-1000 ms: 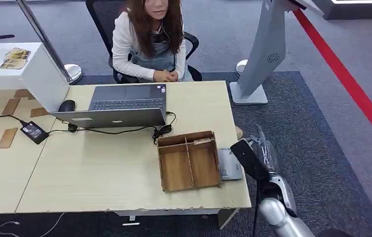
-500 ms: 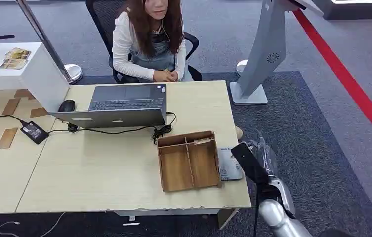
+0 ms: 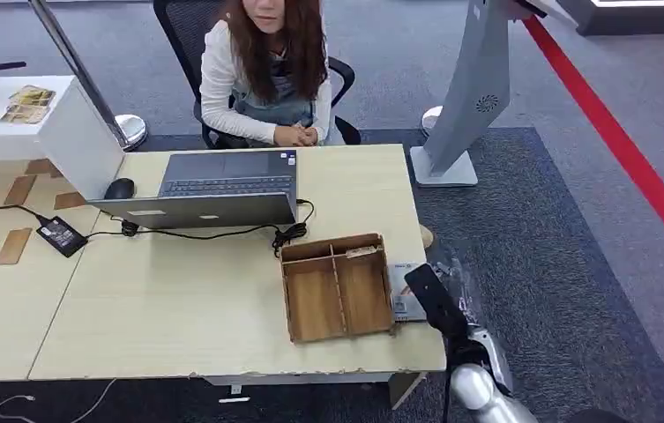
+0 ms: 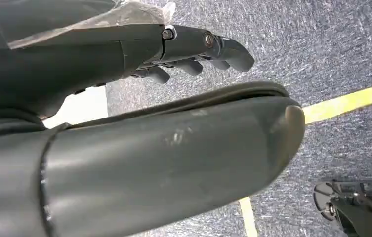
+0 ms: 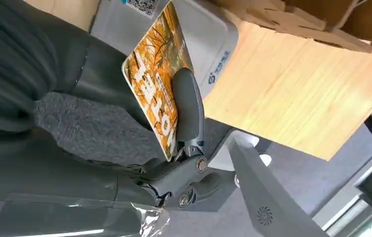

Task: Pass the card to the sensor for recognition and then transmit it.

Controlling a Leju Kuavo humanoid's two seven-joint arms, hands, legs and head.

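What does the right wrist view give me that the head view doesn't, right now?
Right wrist view: the orange printed card face, held in the right robot hand, its upper edge over the grey sensor pad.

Head view: the whole desk, the laptop, and the seated person. Here the card is mostly hidden behind a dark part of the robot's wrist.

Both: the sensor pad beside the wooden tray, and the white kiosk stand.

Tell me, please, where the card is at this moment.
The card is held in the right hand, seen in the right wrist view, at the table's right edge, close to the grey sensor beside the wooden box.
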